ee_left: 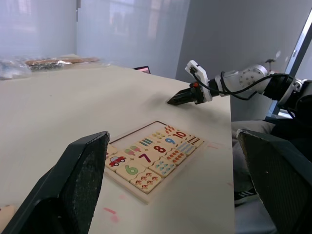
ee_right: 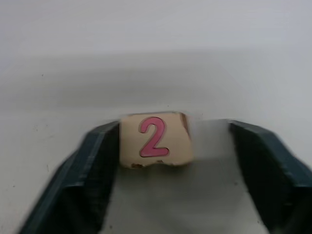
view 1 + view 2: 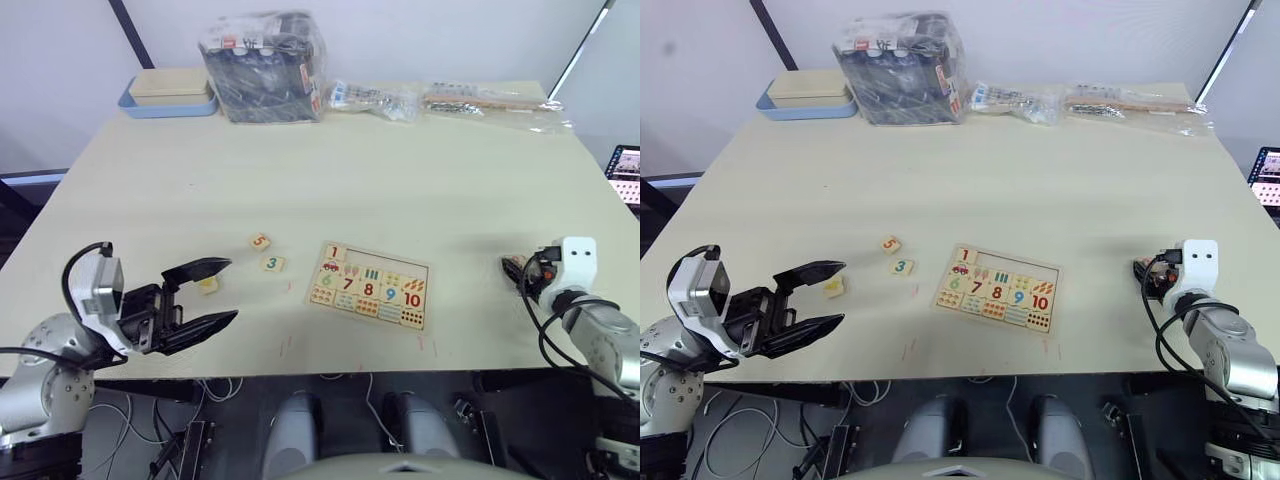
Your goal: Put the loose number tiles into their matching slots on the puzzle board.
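The flat rectangular light-wood puzzle board (image 3: 368,285) lies on the pale cream desk (image 3: 330,180) near its front edge, showing coloured digits 6 to 10, small picture squares and a red 1 seated in its top-left slot. At about nine o'clock from the board sit two loose square light-wood tiles, apart from each other: the orange 5 tile (image 3: 260,241) and, just nearer the board, the green 3 tile (image 3: 272,264). A third small wooden tile (image 3: 207,285), its digit unreadable, rests at about eight o'clock from the 3 tile, just beside one black finger of the left gripper (image 3: 219,292), whose jaws are spread wide and hold nothing. The right gripper (image 2: 173,146) is low over the desk at three o'clock from the board; its jaws are parted, and the pink 2 tile (image 2: 155,140) lies between them against one finger, clear of the other. A blue-rimmed tray (image 3: 165,98) and plastic-wrapped bundles (image 3: 268,65) line the far edge.
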Motion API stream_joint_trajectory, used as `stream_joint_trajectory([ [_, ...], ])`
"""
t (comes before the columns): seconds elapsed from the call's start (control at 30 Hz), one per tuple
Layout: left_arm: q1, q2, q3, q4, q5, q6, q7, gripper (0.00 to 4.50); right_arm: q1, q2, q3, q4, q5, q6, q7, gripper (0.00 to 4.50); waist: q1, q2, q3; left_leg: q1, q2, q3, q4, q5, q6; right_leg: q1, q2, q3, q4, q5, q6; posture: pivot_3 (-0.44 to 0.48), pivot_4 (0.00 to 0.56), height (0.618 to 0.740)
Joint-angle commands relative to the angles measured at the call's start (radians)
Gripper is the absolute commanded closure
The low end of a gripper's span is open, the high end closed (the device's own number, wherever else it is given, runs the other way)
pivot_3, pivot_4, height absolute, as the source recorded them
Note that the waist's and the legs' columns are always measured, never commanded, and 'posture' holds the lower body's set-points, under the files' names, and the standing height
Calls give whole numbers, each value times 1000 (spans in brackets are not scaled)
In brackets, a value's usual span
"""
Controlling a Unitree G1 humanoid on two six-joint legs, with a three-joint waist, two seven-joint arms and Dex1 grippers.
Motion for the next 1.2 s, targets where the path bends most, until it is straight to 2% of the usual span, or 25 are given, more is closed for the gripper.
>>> stream_joint_trajectory([
  [0.03,-8,-5,1,-3,7,-25,7,0,19,16,-4,-23,-8,-4,-17,2793,-2,0,0,0,0,0,0,0,0,0,0,0,0,0,0,0,150,740],
  [0.07,-16,-1,1,5,7,-25,6,0,21,26,-1,-43,-6,4,-26,3050,-3,0,0,0,0,0,0,0,0,0,0,0,0,0,0,0,150,740],
  [0.3,-33,-28,-26,9,22,-40,19,0,107,95,3,-322,35,123,-102,3049,-8,0,0,0,0,0,0,0,0,0,0,1,0,0,0,0,150,740],
  [0.47,-58,-38,-43,37,42,-56,24,0,191,213,92,-563,34,270,-227,3049,-9,0,0,0,0,-1,-2,0,0,0,1,0,0,0,0,0,150,740],
  [0.67,-65,-31,-55,53,53,-64,19,0,177,344,202,-587,-44,325,-362,3049,-12,0,-1,0,0,-5,0,0,0,-1,-1,1,0,0,0,0,150,740],
  [0.9,-44,-29,-45,32,51,-58,37,0,174,382,214,-550,-63,341,-369,3049,-12,-1,-1,-1,0,-5,-2,0,0,-2,0,1,0,0,0,0,150,740],
  [0.93,-37,-30,-43,26,50,-56,41,0,180,378,213,-555,-62,341,-358,2031,-12,-1,-1,-1,0,-5,-2,0,0,-2,0,1,0,0,0,0,150,740],
  [1.03,-19,-30,-35,8,35,-36,64,0,214,317,166,-640,-3,342,-263,852,-8,0,-1,-1,0,-6,-2,0,0,-2,0,0,0,0,0,0,150,740],
  [1.07,-14,-28,-31,6,30,-29,70,0,224,289,140,-667,30,342,-220,326,-6,-1,-1,-1,0,-6,-1,0,0,-1,-1,0,0,0,0,0,150,740],
  [1.1,-9,-24,-28,5,26,-19,74,0,233,255,118,-687,62,345,-176,39,-6,-1,-1,-1,0,-6,-1,0,0,-1,-1,1,-1,0,0,0,150,740],
  [1.2,-2,-19,-14,32,45,-36,83,0,263,80,58,-725,138,328,7,39,-9,-1,-1,-2,-1,-6,-1,0,0,-2,-1,1,-1,0,0,0,150,740],
])
